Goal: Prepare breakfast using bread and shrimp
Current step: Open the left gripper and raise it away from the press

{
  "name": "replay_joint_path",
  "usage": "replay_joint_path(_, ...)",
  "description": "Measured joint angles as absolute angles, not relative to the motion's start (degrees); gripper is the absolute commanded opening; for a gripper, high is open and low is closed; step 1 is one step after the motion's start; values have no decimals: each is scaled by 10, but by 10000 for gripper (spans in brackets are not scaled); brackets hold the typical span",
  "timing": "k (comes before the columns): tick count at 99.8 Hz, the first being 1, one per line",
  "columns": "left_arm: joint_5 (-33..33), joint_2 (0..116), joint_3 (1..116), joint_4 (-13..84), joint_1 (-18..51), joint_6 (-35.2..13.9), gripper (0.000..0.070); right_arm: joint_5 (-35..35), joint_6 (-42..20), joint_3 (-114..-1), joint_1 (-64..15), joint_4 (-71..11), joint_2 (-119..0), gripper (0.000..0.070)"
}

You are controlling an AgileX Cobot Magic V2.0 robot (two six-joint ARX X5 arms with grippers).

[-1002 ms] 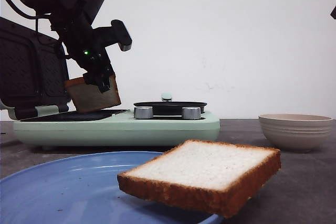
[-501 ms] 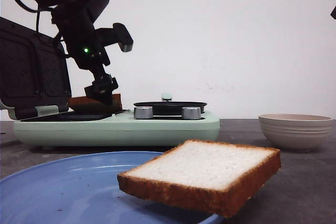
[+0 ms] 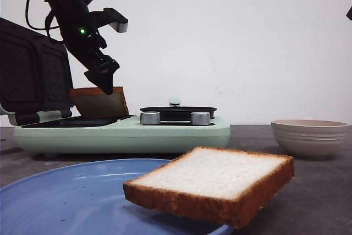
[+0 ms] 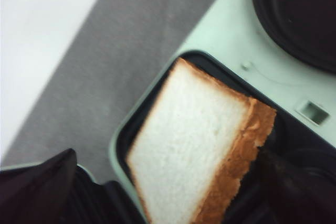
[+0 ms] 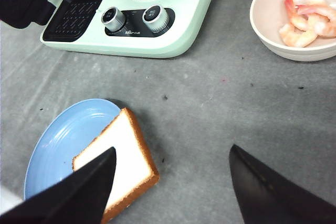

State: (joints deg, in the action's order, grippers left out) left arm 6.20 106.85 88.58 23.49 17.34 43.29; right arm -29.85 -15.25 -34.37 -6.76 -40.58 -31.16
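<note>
On the mint-green breakfast maker's dark grill plate, one thick white bread slice leans tilted beneath the left gripper, fingers spread; the maker's front label is illegible.

A second slice overhangs the blue plate under the right gripper, jaws wide apart.

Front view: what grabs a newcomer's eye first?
The slice of bread up close, hanging off the rim of the blue plate. Behind it, the left gripper stands open just above a second slice, which sits tilted on the grill plate of the mint-green breakfast maker.
</note>
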Motion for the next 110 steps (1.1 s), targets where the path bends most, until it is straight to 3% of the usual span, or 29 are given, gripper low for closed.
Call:
replay_joint_path(54,41,1069,905,283,170,373,629,-298,-152,-344,-68,-406,-312,426)
replay_joint_path(71,22,1050,946,290,166,324,629,-298,-152,-344,-68,-406,-312,426)
replay_joint_path(110,-99,940,957,368,133,176,626,-300,-153,-344,-68,-407,-312,426)
